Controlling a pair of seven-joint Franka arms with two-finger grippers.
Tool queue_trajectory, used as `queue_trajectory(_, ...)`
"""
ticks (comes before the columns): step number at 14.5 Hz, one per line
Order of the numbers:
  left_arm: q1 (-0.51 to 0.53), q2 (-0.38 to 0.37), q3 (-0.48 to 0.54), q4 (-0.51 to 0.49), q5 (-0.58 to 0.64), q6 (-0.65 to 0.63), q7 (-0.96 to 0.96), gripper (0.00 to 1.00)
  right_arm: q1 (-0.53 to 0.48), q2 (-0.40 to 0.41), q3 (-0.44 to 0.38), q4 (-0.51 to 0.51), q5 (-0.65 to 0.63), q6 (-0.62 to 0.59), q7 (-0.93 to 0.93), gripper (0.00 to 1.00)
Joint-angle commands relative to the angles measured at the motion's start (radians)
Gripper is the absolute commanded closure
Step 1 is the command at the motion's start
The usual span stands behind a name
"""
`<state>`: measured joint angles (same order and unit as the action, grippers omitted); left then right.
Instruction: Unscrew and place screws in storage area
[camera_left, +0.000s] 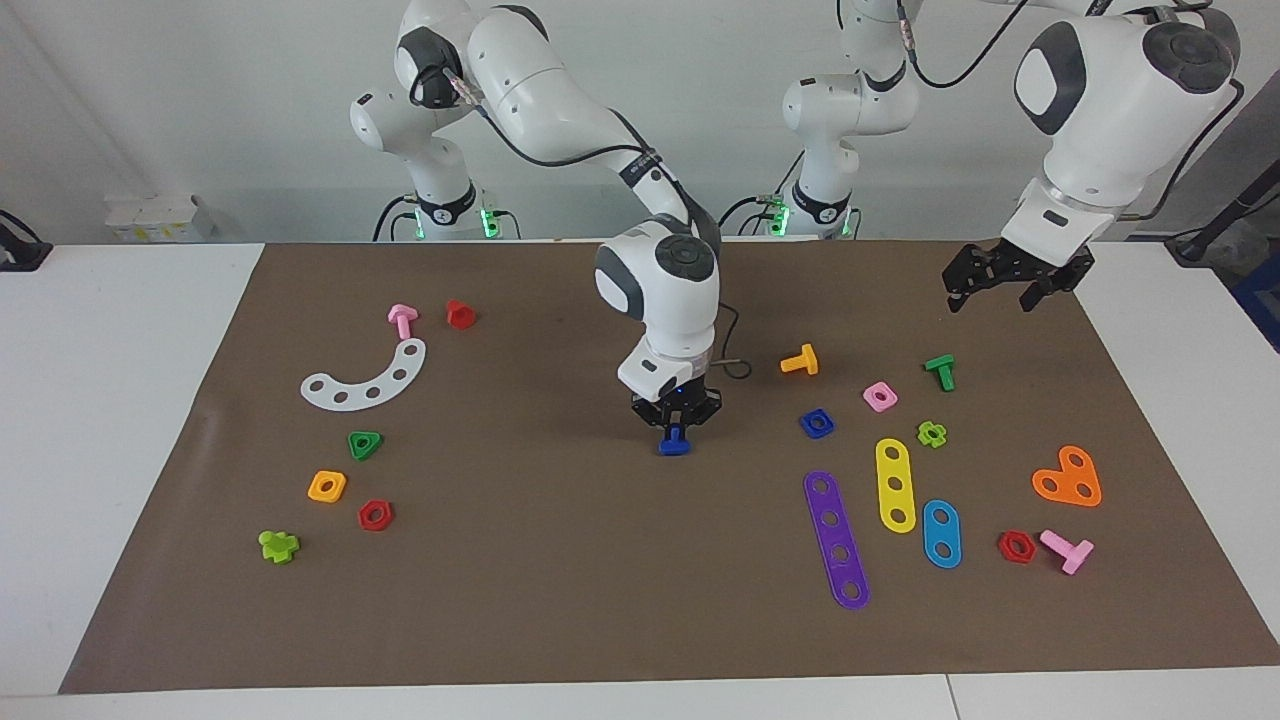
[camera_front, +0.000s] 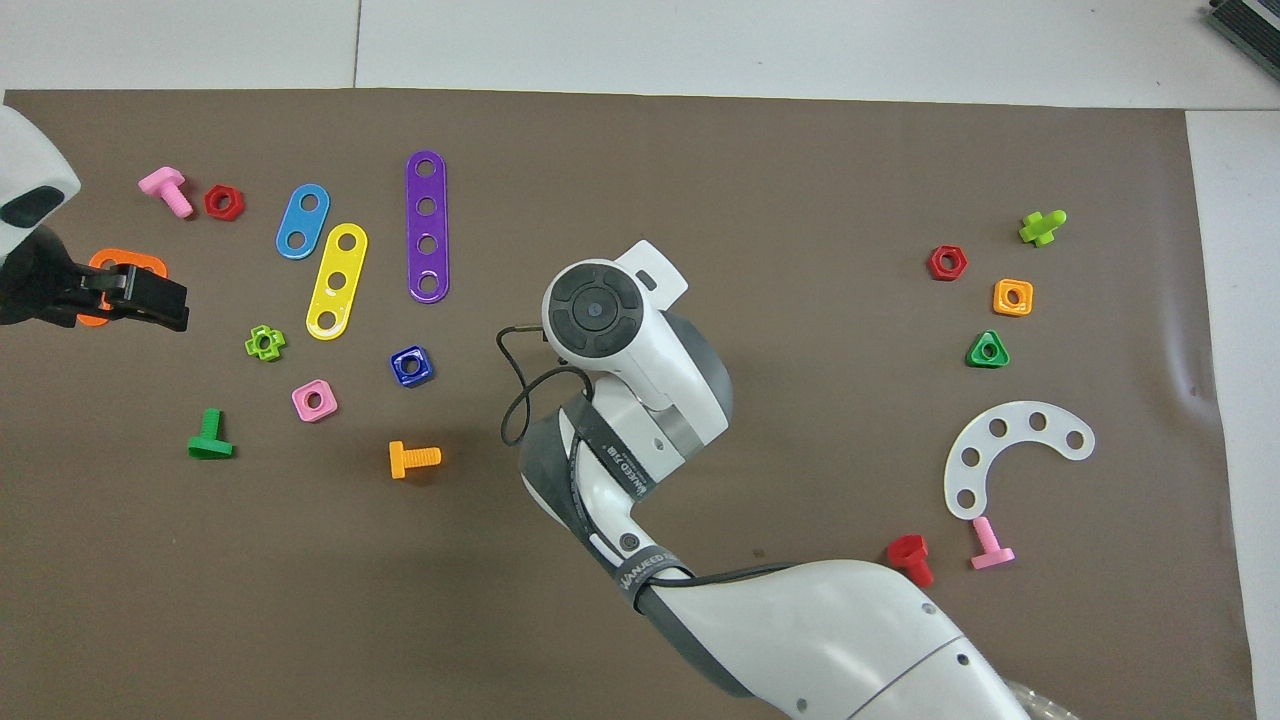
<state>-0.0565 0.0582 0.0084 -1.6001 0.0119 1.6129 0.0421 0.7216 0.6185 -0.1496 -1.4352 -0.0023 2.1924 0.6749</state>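
Observation:
My right gripper (camera_left: 675, 418) is shut on the stem of the blue screw (camera_left: 675, 441) over the middle of the mat, head down, low over the mat. In the overhead view the right wrist (camera_front: 598, 310) hides the screw. The storage area, with the white curved strip (camera_left: 365, 378) (camera_front: 1015, 455) and the green (camera_left: 364, 444), orange (camera_left: 327, 486) and red nuts (camera_left: 375, 515), lies toward the right arm's end. My left gripper (camera_left: 1005, 285) (camera_front: 135, 298) is open and empty, raised over the mat at the left arm's end.
The blue square nut (camera_left: 817, 423) lies beside purple (camera_left: 836, 540), yellow (camera_left: 895, 484) and blue strips (camera_left: 941, 533). Orange (camera_left: 800, 361), green (camera_left: 940, 371) and pink screws (camera_left: 1067, 549) and an orange heart plate (camera_left: 1068, 478) lie toward the left arm's end. Pink (camera_left: 402, 319) and red screws (camera_left: 459, 314) lie by the white strip.

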Motion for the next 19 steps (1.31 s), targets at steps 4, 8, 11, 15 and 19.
queue_trajectory(4,0.011,-0.027,0.01,-0.026,-0.023,-0.01,0.005,0.0,-0.305,-0.365,0.002,-0.297,0.002,-0.114,-0.43,1.0)
queue_trajectory(8,0.038,-0.044,0.01,-0.027,-0.023,-0.011,0.001,0.0,-0.474,-0.434,0.002,-0.539,0.063,0.032,-0.722,1.0)
queue_trajectory(11,0.04,-0.043,0.01,-0.026,-0.023,0.005,-0.002,0.0,-0.527,-0.434,0.002,-0.632,0.074,0.116,-0.833,1.0)
queue_trajectory(15,0.05,-0.044,0.01,-0.04,-0.023,0.057,0.012,0.0,-0.538,-0.421,0.002,-0.674,0.08,0.185,-0.839,1.0)
queue_trajectory(19,0.075,-0.049,0.01,-0.051,-0.023,0.068,0.007,0.0,-0.538,-0.402,0.002,-0.676,0.134,0.213,-0.836,0.57)
